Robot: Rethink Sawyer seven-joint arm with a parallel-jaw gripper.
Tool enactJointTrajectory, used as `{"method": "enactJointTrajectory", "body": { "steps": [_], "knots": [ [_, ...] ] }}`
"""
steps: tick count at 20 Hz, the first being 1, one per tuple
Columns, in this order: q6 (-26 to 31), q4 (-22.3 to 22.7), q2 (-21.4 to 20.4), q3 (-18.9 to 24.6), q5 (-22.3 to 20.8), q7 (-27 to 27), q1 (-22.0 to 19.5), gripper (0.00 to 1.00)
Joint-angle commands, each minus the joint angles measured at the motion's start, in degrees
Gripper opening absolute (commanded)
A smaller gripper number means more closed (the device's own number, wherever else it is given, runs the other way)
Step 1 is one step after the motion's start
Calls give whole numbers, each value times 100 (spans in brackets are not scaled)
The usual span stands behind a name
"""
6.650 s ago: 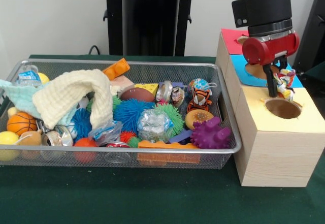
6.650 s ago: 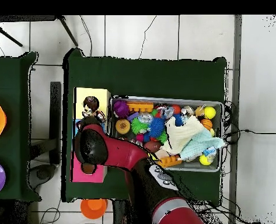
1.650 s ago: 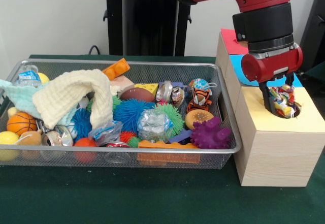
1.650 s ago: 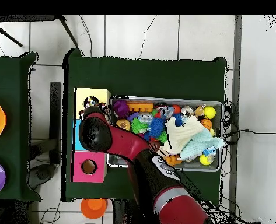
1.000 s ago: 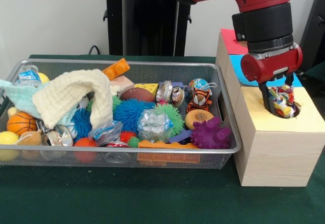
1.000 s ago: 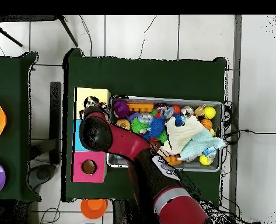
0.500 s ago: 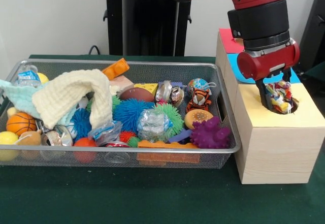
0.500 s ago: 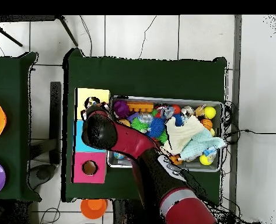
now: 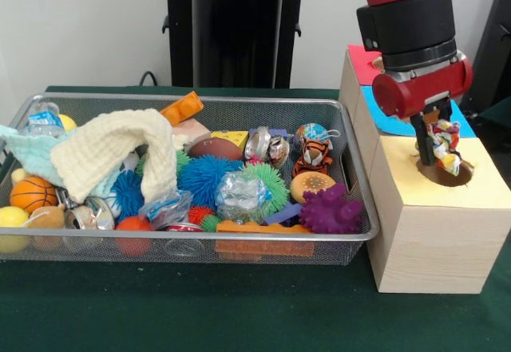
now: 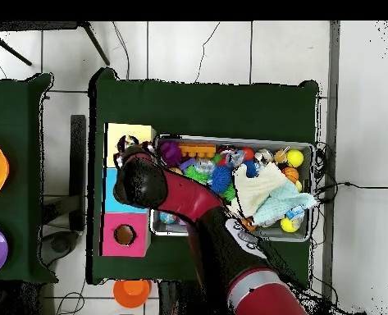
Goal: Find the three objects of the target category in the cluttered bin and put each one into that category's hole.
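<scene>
My gripper [image 9: 437, 148] hangs just above the round hole [image 9: 447, 173] in the yellow top of the wooden box [image 9: 431, 232]. It is shut on a knotted, many-coloured rope toy [image 9: 444, 143], whose lower end dangles over the hole's rim. In the overhead view the arm's red head [image 10: 139, 182] covers most of the gripper, but the yellow hole and part of the toy show just past it; only part of the yellow section [image 10: 128, 133] shows.
The wire bin [image 9: 200, 98] left of the box holds a cream cloth [image 9: 112, 148], a tiger toy [image 9: 314, 156], a purple spiky ball [image 9: 330, 211], a basketball [image 9: 32, 194] and several more toys. Blue [image 10: 111, 190] and pink [image 10: 123, 236] box sections lie beside the yellow one.
The gripper had lowered the rope toy into the yellow hole; over the last half second it has risen with the toy still in its fingers.
</scene>
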Motion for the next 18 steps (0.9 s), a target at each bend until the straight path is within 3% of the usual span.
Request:
{"method": "enactJointTrajectory", "body": {
  "steps": [1, 13, 18],
  "knots": [
    [702, -276, -250, -84, 127, 1345, -19, 0],
    [137, -115, -82, 14, -57, 1430, 44, 0],
    [197, -96, 12, -3, -73, 1390, 88, 0]
  ]
}}
